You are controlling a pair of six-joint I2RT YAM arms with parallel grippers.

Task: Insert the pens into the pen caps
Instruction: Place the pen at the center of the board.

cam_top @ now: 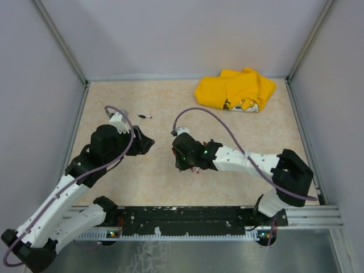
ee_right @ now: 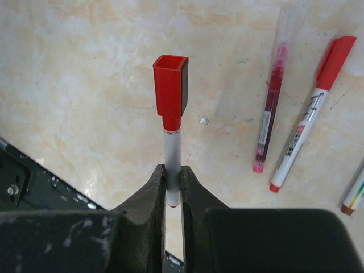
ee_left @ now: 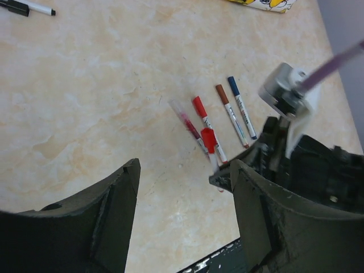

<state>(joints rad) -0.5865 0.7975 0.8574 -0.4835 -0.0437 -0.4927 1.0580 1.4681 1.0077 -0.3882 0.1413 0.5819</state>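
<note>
The pen (ee_right: 172,149) with the white barrel stands upright in the right gripper (ee_right: 173,179). The jaws are pressed together on the lower part of the pen. A red cap (ee_right: 170,85) sits on its upper end.

On the table (ee_right: 85,85), at about 2 o'clock from this held pen, more pens lie side by side. The nearest is a clear pen with red ink (ee_right: 272,108), and just beside it is a second red-capped pen (ee_right: 313,114). In the left wrist view two others continue the row toward 3 o'clock: a brown-capped pen (ee_left: 228,114) and a blue-capped pen (ee_left: 242,108). All four are near each other, but I see no two of them touching.

The left gripper (ee_left: 183,168) hangs over a bare part of the table, at about 9 o'clock from the right gripper in the top view. Its jaws are wide apart and nothing is between them.

Farther away, a black pen (cam_top: 145,116) lies alone at about 11 o'clock from the table's middle. A crumpled yellow cloth (cam_top: 236,91) lies at about 1 o'clock, by the far wall.
</note>
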